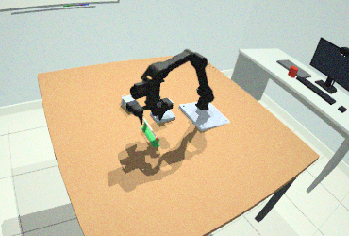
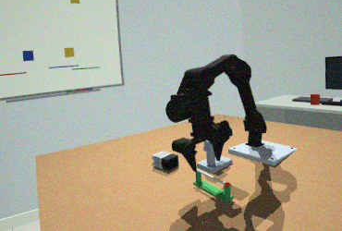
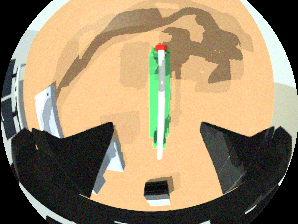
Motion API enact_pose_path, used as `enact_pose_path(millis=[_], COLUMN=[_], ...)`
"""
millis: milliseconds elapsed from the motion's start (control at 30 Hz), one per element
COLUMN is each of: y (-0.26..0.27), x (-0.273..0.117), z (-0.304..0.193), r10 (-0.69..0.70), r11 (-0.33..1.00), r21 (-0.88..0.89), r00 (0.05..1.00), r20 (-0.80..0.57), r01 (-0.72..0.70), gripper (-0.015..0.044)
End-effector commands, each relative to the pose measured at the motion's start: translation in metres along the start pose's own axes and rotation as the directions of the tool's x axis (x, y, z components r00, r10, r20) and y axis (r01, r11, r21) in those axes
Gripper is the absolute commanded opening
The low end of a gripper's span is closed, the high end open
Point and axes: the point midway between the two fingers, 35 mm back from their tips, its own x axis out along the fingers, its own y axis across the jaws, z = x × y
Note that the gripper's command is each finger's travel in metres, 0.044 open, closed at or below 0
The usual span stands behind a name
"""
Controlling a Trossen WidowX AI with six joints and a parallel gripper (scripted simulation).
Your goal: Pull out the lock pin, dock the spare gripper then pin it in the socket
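Note:
The white lock pin (image 2: 213, 177) (image 3: 161, 100) with its red head (image 1: 157, 139) (image 2: 227, 185) (image 3: 161, 47) lies lengthwise over a green holder (image 1: 150, 135) (image 2: 210, 188) (image 3: 154, 110) that has a raised end post at each end. My gripper (image 1: 151, 119) (image 2: 207, 164) (image 3: 156, 124) is wide open and empty, above the holder's headless end, with a finger on each side of the pin's line. The grey mount (image 1: 166, 117) (image 2: 222, 164) (image 3: 116, 159) stands behind, partly hidden by a finger; its socket cannot be made out. The white and black spare gripper (image 1: 127, 102) (image 2: 164, 161) (image 3: 157, 190) lies to the left of it.
The arm's pale base plate (image 1: 214, 120) (image 2: 277, 155) (image 3: 46, 107) is on the table (image 1: 226, 162) (image 2: 92, 191), to the right of the mount in the top and exterior views. A side desk with a red cup (image 1: 292, 72) (image 2: 314, 99) stands beyond the table.

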Motion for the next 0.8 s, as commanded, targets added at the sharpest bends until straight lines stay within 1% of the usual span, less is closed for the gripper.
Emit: enact_pose_path(millis=[0,333,367,433,533,700,767], y=[0.0,0.002,0.001,0.001,0.002,0.005,0.006], x=[-0.011,-0.04,-0.032,-0.036,-0.05,-0.088,-0.093], z=[0.001,0.004,0.003,0.004,0.005,0.007,0.007], r10=[0.0,0.0,0.0,-0.005,-0.023,-0.073,-0.08], r11=[1.0,1.0,1.0,1.0,1.0,0.997,0.997], r21=[0.0,0.0,0.0,0.001,0.004,0.014,0.016], r00=[1.0,1.0,1.0,1.0,1.0,0.997,0.997], r20=[0.0,0.0,0.0,0.001,0.006,0.02,0.022], r01=[0.0,0.0,0.0,0.005,0.023,0.073,0.08], gripper=[0.044,0.044,0.044,0.044,0.044,0.044,0.044])
